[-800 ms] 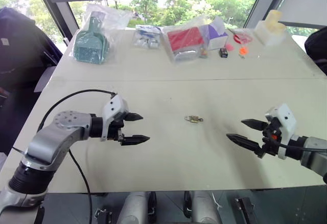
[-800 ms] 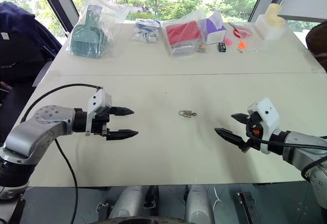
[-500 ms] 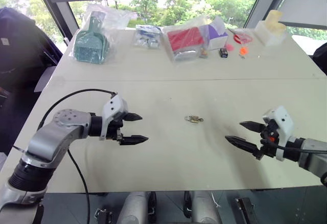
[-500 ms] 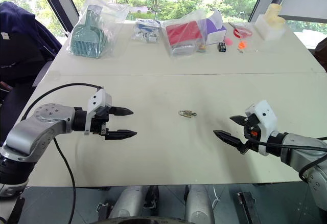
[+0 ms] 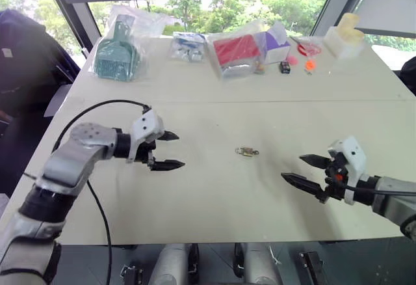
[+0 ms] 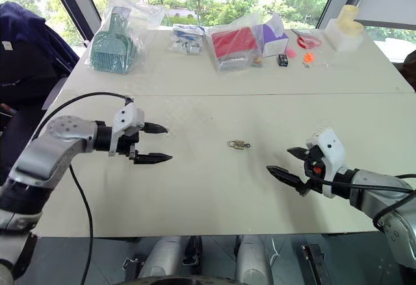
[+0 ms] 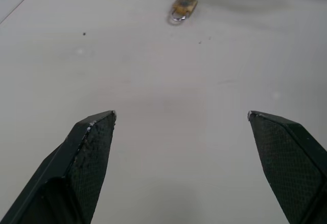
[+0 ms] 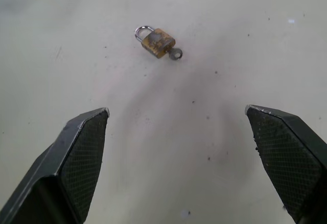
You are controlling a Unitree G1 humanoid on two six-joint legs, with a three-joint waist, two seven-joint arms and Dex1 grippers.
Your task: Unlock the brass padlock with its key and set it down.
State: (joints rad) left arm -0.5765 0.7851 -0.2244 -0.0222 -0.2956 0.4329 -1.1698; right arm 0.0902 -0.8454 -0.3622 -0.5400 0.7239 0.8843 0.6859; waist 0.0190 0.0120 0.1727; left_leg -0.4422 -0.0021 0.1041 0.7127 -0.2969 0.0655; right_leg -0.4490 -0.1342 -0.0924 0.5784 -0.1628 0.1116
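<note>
Risk sits mostly in the size of the brass padlock point(image 8: 158, 42): it lies flat on the bare tabletop point(image 5: 214, 200) about midway between the two arms, well apart from both, with its key point(image 8: 176, 54) seated in the end opposite the thin shackle. Both the left claw point(image 5: 166, 150) and the right claw point(image 5: 305, 170) stand wide and hold nothing. A thing this small and low could slide or spin away if one fingertip meets it before the other, and a grip that lands on the key head instead of the body could, I judge, pull the key out rather than lift the lock. Turning the key will also need the other claw to pinch a very small tab, so a slight misalignment could knock the lock from the first grip. Against the earlier frames, the left claw has drawn a little away from the near edge, the right claw has edged inward toward the lock, and the padlock has kept its place.
</note>
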